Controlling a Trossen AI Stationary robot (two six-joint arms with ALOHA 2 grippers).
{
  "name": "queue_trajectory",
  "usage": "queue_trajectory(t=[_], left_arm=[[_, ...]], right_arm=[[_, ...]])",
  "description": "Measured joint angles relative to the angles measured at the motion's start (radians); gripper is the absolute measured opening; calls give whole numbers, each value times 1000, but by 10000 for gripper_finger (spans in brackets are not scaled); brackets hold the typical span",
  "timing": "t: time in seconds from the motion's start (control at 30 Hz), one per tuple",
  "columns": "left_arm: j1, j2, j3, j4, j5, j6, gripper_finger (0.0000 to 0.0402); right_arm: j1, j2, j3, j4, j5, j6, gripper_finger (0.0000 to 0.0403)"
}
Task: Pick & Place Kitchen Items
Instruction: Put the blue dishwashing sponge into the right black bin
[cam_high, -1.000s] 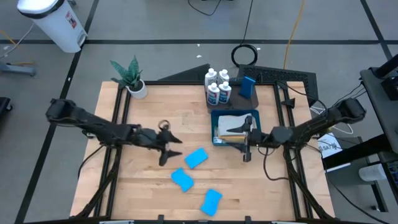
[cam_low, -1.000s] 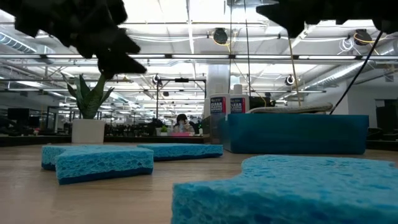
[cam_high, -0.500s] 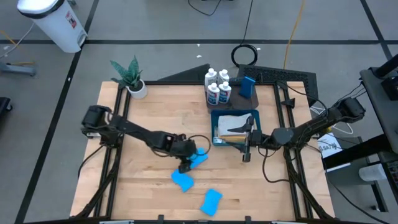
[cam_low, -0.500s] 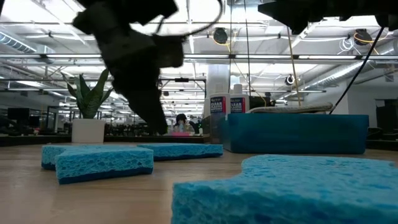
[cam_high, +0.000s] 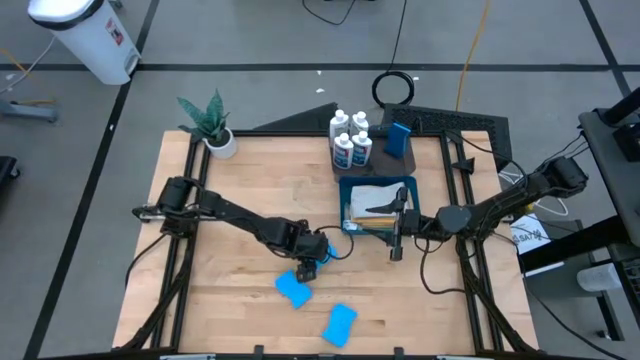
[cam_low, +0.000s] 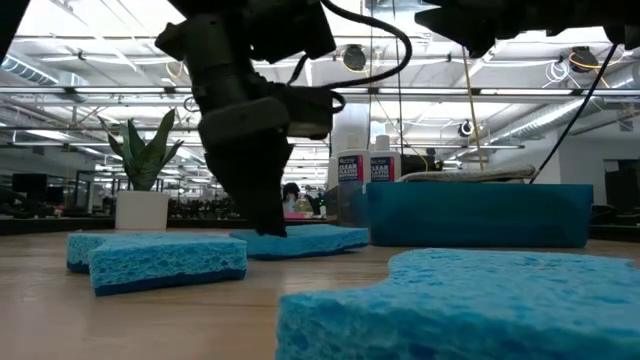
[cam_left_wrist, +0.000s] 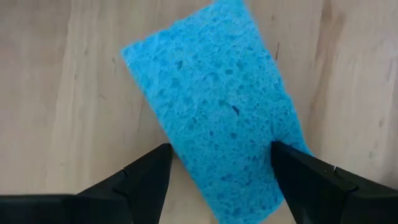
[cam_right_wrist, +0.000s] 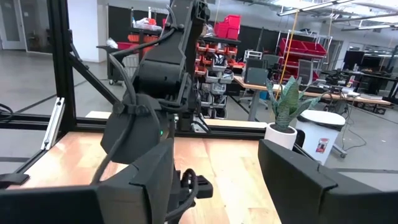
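Left claw (cam_left_wrist: 217, 168), fingers spread, straddles the flat sponge (cam_left_wrist: 214, 106) across its long axis.

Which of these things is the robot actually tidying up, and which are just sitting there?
For the job: sponges, white bottles, folded cloth, blue bin, left gripper open astride one sponge.

Just there: potted plant, white trash can.
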Motion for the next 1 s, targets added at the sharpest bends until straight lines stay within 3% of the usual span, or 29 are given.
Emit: queue_trajectory(t=[0.13, 0.43, 0.77, 1.0], left_arm=[[1, -14, -1, -107, -12, 74, 278], [1, -24, -6, -98, 0, 119, 265], [3, -23, -8, -96, -2, 127, 148], [3, -23, -8, -101, -35, 183, 89]], right_arm=[[0, 0, 0, -1, 0, 0, 208], [0, 0, 0, -2, -3, 0, 208], [0, 0, 0, -8, -4, 0, 208], [0, 0, 0, -9, -4, 0, 208]])
